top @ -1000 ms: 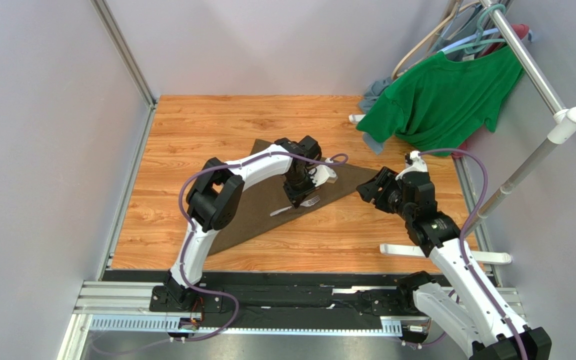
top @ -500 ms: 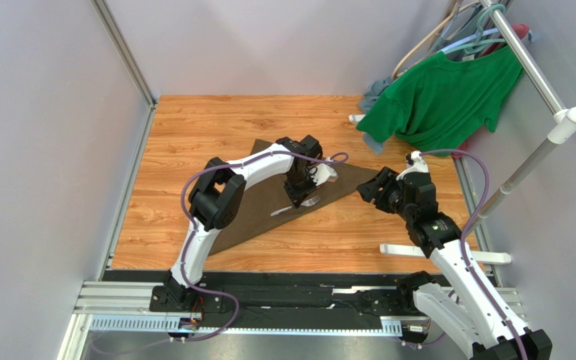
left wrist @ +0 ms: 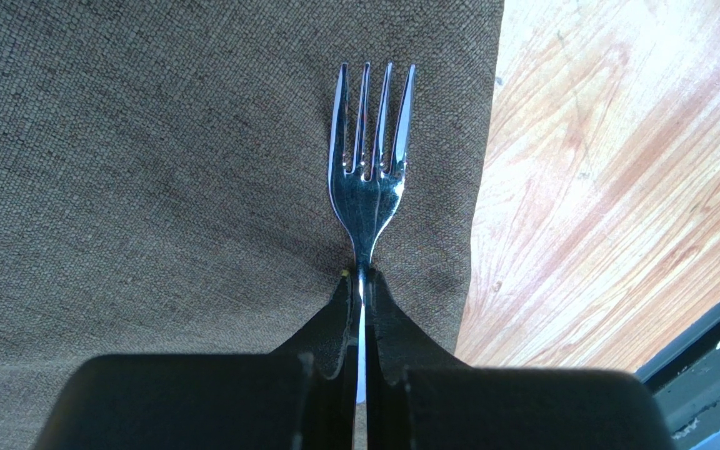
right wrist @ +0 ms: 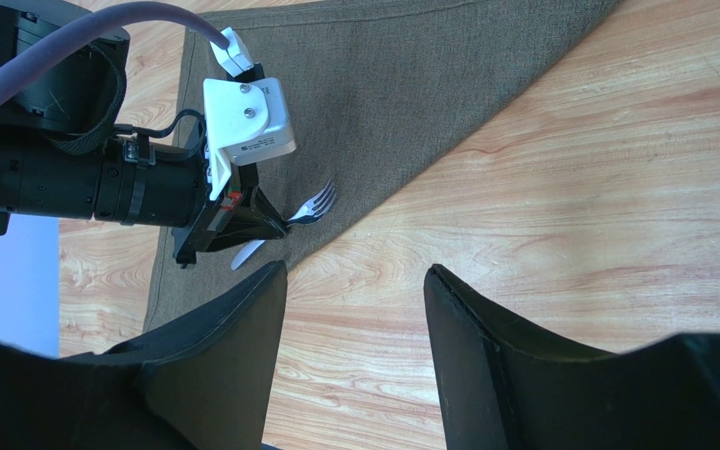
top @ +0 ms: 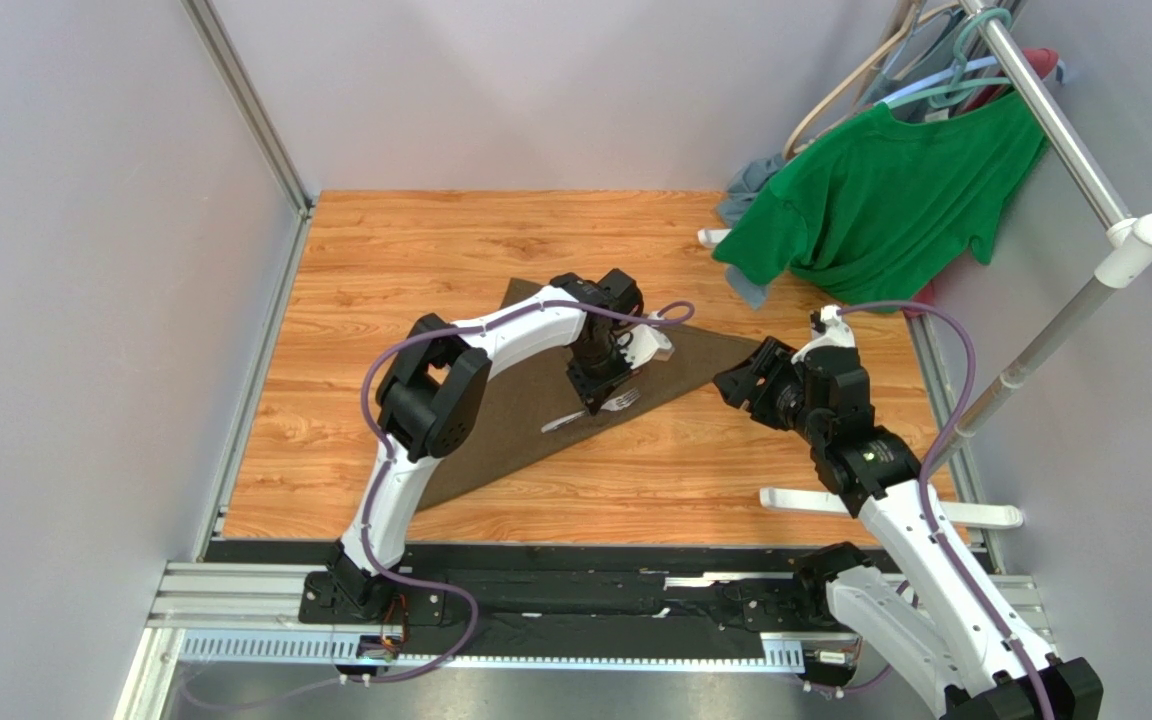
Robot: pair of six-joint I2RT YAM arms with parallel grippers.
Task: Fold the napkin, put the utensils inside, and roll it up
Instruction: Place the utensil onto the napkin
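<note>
Pinching the fork (left wrist: 368, 159) by its thin handle, the left gripper (left wrist: 362, 281) holds it at the edge of the napkin (left wrist: 148, 169), mid table (left wrist: 598, 187). It looks hard, light and slippery, so grip the handle tight. The right gripper (right wrist: 354, 281) has its fingers apart, empty.
</note>
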